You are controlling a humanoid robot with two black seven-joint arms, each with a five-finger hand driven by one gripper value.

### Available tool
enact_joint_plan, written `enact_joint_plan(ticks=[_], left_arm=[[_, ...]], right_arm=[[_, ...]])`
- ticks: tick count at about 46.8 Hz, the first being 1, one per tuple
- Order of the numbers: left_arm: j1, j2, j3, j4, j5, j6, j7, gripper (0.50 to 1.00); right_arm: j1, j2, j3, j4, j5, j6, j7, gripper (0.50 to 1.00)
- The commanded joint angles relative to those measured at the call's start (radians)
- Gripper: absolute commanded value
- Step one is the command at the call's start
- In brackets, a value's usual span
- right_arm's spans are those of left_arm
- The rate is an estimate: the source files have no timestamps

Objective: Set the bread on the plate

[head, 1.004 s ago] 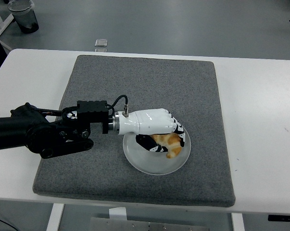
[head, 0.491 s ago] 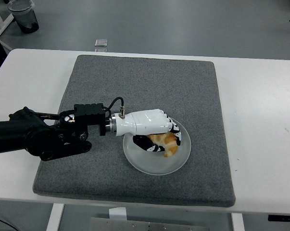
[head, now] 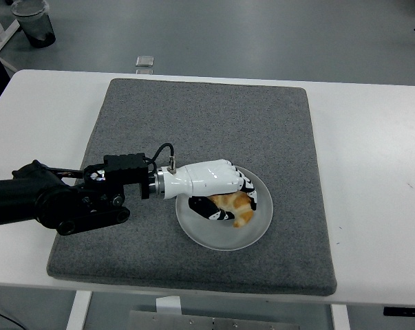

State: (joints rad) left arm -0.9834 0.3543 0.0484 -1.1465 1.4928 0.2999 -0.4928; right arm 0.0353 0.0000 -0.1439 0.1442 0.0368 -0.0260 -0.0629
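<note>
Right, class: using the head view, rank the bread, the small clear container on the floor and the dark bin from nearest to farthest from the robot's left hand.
1. Bread: in the left hand, over the white plate.
2. Small clear container: on the floor beyond the table's far edge, left of centre.
3. Dark bin: top left corner, farthest.

Left hand (head: 210,182) covered most of the bread (head: 237,207) & part of the plate (head: 221,237). Counter (head: 372,172) cut off at both sides. Bin (head: 33,20) cropped at top.
</note>
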Motion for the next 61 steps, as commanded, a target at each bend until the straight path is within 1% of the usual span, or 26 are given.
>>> enact_joint_plan(ticks=[1, 3, 6, 8, 10, 12, 16, 17, 21, 22, 29, 48, 61], left_arm=[[0.006, 0.000, 0.001, 0.001, -0.003, -0.001, 0.000, 0.574], [0.008, 0.000, 0.001, 0.001, -0.003, -0.001, 0.000, 0.630], [0.008, 0.000, 0.001, 0.001, -0.005, -0.001, 0.000, 0.683], [0.008, 0.000, 0.001, 0.001, -0.006, -0.001, 0.000, 0.756], [0.008, 0.002, 0.001, 0.001, -0.012, -0.001, 0.000, 0.797], [0.008, 0.002, 0.001, -0.001, -0.016, -0.001, 0.000, 0.853], [0.008, 0.003, 0.001, -0.001, -0.023, -0.001, 0.000, 0.906], [0.008, 0.005, 0.001, -0.001, -0.026, -0.002, 0.000, 0.930], [0.008, 0.006, 0.001, -0.001, -0.028, -0.002, 0.000, 0.979], [0.008, 0.006, 0.001, -0.001, -0.031, -0.002, 0.000, 0.986], [0.008, 0.008, 0.001, -0.007, -0.046, -0.004, 0.000, 0.990], [0.002, 0.009, -0.001, -0.025, -0.100, -0.005, 0.002, 0.992], [-0.001, 0.025, -0.001, -0.042, -0.117, -0.008, 0.003, 0.992]], right_arm=[[0.000, 0.000, 0.000, 0.000, 0.000, 0.000, 0.000, 0.932], [0.000, 0.000, 0.000, 0.000, 0.000, 0.000, 0.000, 0.930], [0.000, 0.000, 0.000, 0.000, 0.000, 0.000, 0.000, 0.930], [0.000, 0.000, 0.000, 0.000, 0.000, 0.000, 0.000, 0.930], [0.000, 0.000, 0.000, 0.000, 0.000, 0.000, 0.000, 0.930], [0.000, 0.000, 0.000, 0.000, 0.000, 0.000, 0.000, 0.932], [0.000, 0.000, 0.000, 0.000, 0.000, 0.000, 0.000, 0.930], [0.000, 0.000, 0.000, 0.000, 0.000, 0.000, 0.000, 0.932], [0.000, 0.000, 0.000, 0.000, 0.000, 0.000, 0.000, 0.932], [0.000, 0.000, 0.000, 0.000, 0.000, 0.000, 0.000, 0.930], [0.000, 0.000, 0.000, 0.000, 0.000, 0.000, 0.000, 0.932], [0.000, 0.000, 0.000, 0.000, 0.000, 0.000, 0.000, 0.930], [0.000, 0.000, 0.000, 0.000, 0.000, 0.000, 0.000, 0.930]])
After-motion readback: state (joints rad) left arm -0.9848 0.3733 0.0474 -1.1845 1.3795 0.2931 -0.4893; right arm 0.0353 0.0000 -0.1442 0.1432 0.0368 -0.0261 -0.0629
